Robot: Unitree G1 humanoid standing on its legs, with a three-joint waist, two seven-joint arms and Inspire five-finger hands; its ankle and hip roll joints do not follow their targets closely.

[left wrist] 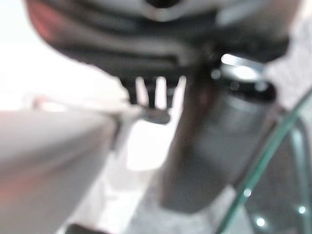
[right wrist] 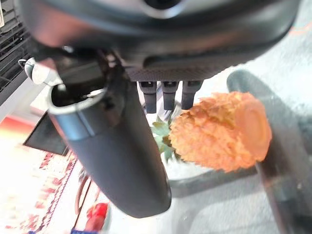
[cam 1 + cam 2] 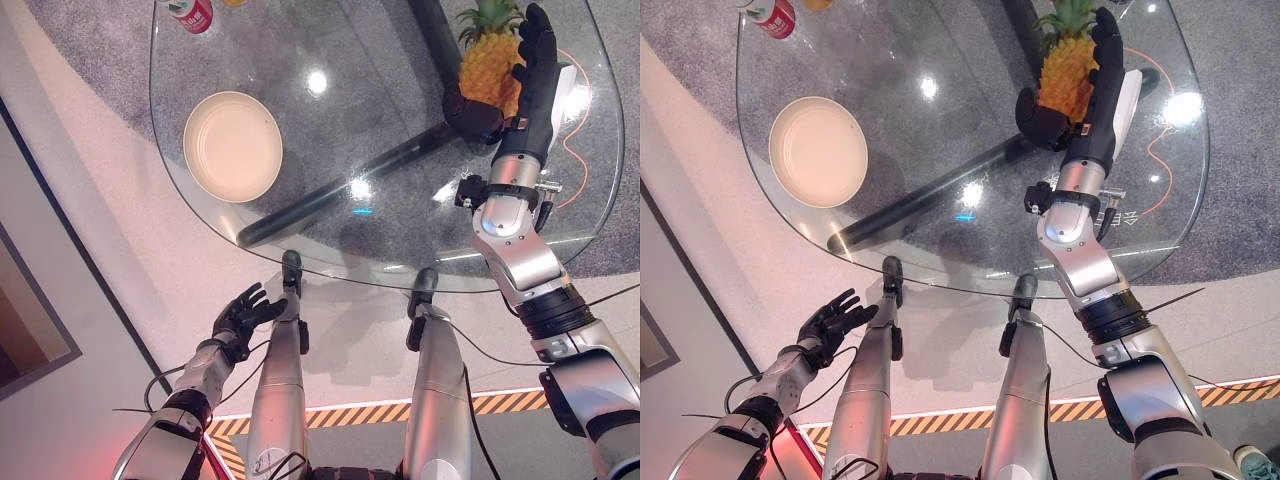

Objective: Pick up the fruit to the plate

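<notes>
right hand (image 3: 530, 75) open beside pineapple (image 3: 488, 62) near table edge (image 3: 600, 200).

table: round glass top (image 3: 400, 90) | floor: grey carpet (image 3: 90, 50), pale surround | hazard stripe (image 3: 350, 412)

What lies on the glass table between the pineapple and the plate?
Nothing: between the pineapple, beside the right hand, and the plate, the glass table is bare in both eye views.
</notes>
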